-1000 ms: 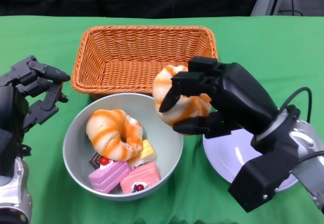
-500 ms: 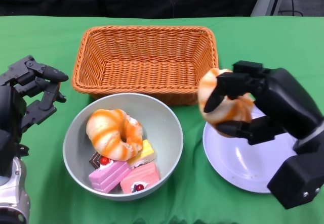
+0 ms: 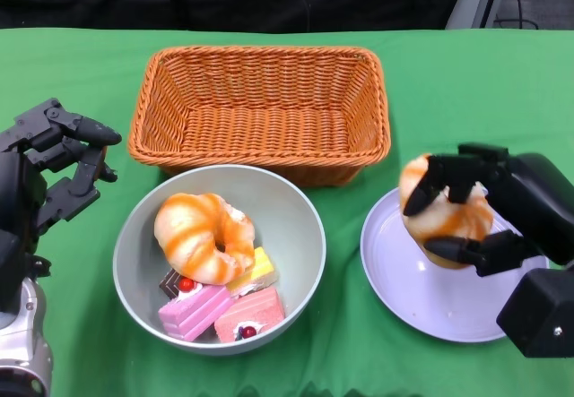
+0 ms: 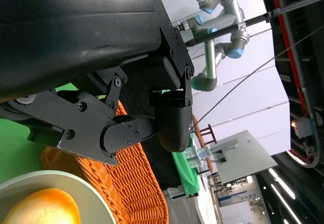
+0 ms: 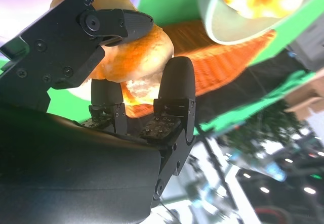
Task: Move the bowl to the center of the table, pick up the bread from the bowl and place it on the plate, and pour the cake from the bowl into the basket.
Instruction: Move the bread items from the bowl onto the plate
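Head view: right hand [image 3: 489, 213] grips a bread roll [image 3: 441, 213], orange-striped, fingers wrapped over its top and front. The roll sits over the white plate [image 3: 404, 276], above the plate's far half; can't tell if it touches the plate surface. The plate is on the green tablecloth [image 3: 466, 83], right of the bowl. The grey-green bowl [image 3: 296, 213] sits near table center, just in front of the wicker basket [image 3: 260, 110], its rim almost touching the basket's front wall. In the bowl: a second striped bread [image 3: 204, 236] on the left-center, leaning on the cake pieces; a yellow cake slice [image 3: 254, 271] beside it, two pink cake slices [image 3: 224, 312] at the front, a dark chocolate piece [image 3: 173, 283] with a red cherry on top. Left hand [image 3: 54, 168] hangs off the bowl's left side, holds nothing, fingers nearly closed and partly curled, clear of the bowl and the basket.

Right wrist view: fingers [image 5: 174, 90] clamped on the bread roll [image 5: 136, 57] from both sides. Behind it, the basket [image 5: 223, 67] weave and the bowl [image 5: 228, 24] rim with orange bread inside. Plate's pale surface [image 5: 30, 1] at the frame's corner.

Left wrist view: left hand's fingers [image 4: 126, 133] empty, with their tips together. Basket [image 4: 126, 183] just beyond the fingers, bowl [image 4: 76, 191] rim and a bit of the bread [image 4: 43, 209] at the frame edge. Background shows a robot arm on a stand, out of focus.
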Controlling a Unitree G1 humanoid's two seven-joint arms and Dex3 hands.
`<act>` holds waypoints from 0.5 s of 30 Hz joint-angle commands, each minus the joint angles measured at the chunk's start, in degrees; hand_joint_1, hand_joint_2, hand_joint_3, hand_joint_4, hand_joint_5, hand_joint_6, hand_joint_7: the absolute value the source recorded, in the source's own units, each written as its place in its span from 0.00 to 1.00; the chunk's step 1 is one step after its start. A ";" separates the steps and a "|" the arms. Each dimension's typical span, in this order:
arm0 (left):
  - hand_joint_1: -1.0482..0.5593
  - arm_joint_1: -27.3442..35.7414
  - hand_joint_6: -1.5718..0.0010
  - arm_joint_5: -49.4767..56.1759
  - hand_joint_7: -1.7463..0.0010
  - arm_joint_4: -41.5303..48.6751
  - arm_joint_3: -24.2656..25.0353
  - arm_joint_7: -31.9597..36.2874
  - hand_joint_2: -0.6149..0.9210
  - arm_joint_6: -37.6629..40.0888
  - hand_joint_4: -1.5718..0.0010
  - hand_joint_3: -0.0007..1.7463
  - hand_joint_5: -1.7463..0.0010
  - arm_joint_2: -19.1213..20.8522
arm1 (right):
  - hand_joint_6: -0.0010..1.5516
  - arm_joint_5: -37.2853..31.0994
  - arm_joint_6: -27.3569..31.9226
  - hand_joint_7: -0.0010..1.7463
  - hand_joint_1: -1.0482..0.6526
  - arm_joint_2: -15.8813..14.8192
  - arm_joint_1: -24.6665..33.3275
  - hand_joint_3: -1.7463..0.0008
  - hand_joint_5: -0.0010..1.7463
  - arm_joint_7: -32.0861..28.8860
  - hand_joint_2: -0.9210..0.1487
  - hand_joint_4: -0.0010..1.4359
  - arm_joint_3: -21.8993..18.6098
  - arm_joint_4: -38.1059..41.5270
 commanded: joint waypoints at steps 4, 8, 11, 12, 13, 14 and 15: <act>0.59 -0.28 0.43 -1.23 0.41 -0.07 0.52 -1.10 0.90 -0.26 0.44 0.40 0.17 1.01 | 0.50 0.62 -1.31 0.56 0.70 -0.20 -1.56 0.82 0.88 -0.01 0.09 0.50 0.66 8.50; 0.59 -0.26 0.42 -1.09 0.41 -0.21 0.36 -1.06 0.90 -0.54 0.43 0.40 0.17 1.05 | 0.49 0.00 -1.61 0.55 0.68 0.20 -2.83 0.90 0.88 -0.56 0.01 0.49 1.56 13.15; 0.58 -0.11 0.42 -0.83 0.41 -0.45 0.21 -0.69 0.90 -0.35 0.43 0.40 0.17 1.04 | 0.50 -0.87 -3.30 0.49 0.67 0.53 -4.11 0.93 0.80 -2.04 0.00 0.50 2.35 17.52; 0.58 -0.06 0.42 -0.64 0.41 -0.52 0.15 -0.48 0.90 -0.47 0.43 0.40 0.17 1.05 | 0.50 -0.94 -3.93 0.48 0.67 0.65 -4.54 0.94 0.78 -2.42 0.00 0.50 2.55 18.83; 0.58 -0.04 0.42 -0.46 0.41 -0.51 0.11 -0.32 0.90 -0.67 0.44 0.40 0.17 1.07 | 0.50 -1.17 -4.26 0.47 0.66 0.75 -4.89 0.93 0.77 -2.89 0.00 0.50 2.76 19.77; 0.58 -0.01 0.42 -0.28 0.41 -0.48 0.09 -0.13 0.90 -0.78 0.43 0.41 0.17 1.09 | 0.52 -1.48 -4.55 0.44 0.66 0.75 -5.19 0.94 0.73 -3.41 0.00 0.51 3.02 20.42; 0.58 0.01 0.42 -0.13 0.40 -0.47 0.06 0.05 0.89 -0.84 0.43 0.41 0.17 1.10 | 0.52 -1.90 -4.46 0.42 0.66 0.68 -5.38 0.95 0.70 -3.78 0.00 0.52 3.23 20.56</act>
